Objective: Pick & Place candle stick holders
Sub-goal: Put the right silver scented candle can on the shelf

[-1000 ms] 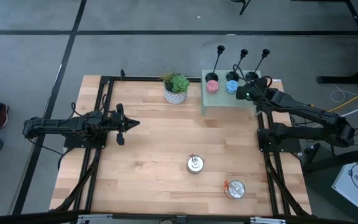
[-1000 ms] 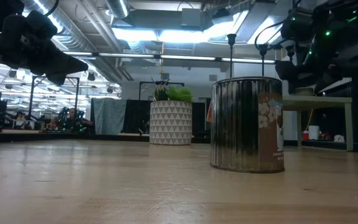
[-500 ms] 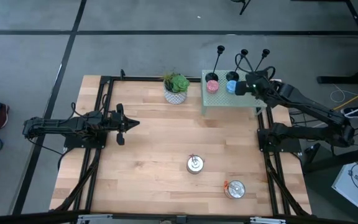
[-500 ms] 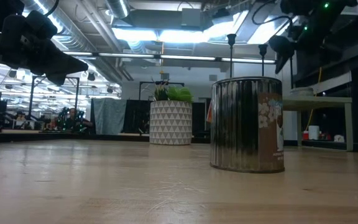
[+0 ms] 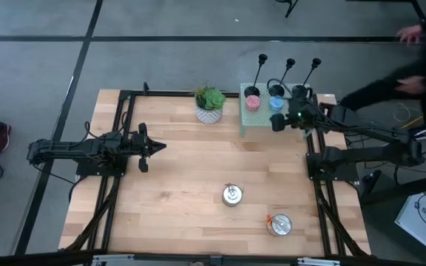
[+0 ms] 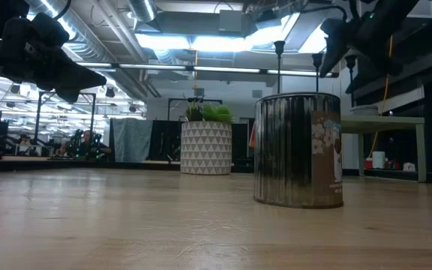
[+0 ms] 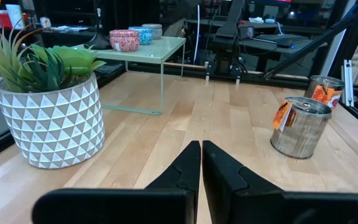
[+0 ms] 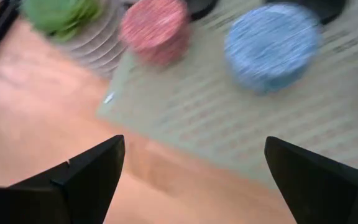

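The right gripper was spread wide, empty, beside the candle stick holders. Top-heavy probably; stems are best pinched low. The left gripper was pressed together.

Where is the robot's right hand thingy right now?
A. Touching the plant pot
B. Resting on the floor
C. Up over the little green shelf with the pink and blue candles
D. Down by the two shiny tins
C. In the high view the right gripper is above the pale green shelf, jaws wide open and empty, near the pink candle and blue candle.
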{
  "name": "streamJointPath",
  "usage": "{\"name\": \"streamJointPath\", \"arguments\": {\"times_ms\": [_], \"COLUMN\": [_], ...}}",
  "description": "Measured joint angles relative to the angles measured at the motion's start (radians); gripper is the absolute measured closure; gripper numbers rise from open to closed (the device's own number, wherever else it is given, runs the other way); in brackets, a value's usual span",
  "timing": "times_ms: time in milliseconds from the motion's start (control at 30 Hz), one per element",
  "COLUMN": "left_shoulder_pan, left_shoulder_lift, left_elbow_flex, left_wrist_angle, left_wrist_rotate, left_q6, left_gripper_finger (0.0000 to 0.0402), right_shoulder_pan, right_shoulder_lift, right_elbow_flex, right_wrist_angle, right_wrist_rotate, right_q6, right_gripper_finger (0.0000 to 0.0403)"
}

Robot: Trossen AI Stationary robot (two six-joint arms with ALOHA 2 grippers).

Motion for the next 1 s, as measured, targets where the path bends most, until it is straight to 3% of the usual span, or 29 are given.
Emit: {"name": "streamJointPath", "arguments": {"times_ms": [300,567,833,1000], "left_shoulder_pan": [0.0,0.0,0.0,0.0], "left_shoulder_lift": [0.0,0.0,0.0,0.0], "left_elbow_flex": [0.0,0.0,0.0,0.0], "left_wrist_angle": [0.0,0.0,0.0,0.0], "left_wrist_rotate": [0.0,0.0,0.0,0.0], "left_q6": [0.0,0.0,0.0,0.0], "left_gripper_finger": [0.0393,0.0389,0.0393,0.0391], "right_shoulder_pan": [0.286,0.523,0.671,0.718], "right_shoulder_lift": [0.014,0.112,0.224,0.29], "right_elbow_flex": [0.0,0.0,0.0,0.0], "right_wrist_angle": [0.001,0.017,0.16,0.219], "right_wrist_rotate": [0.009,-0.006,-0.109,-0.122], "right_q6": [0.147,0.28,0.323,0.323], "right_gripper_finger": [0.0016,0.0015,0.0015,0.0015]}}
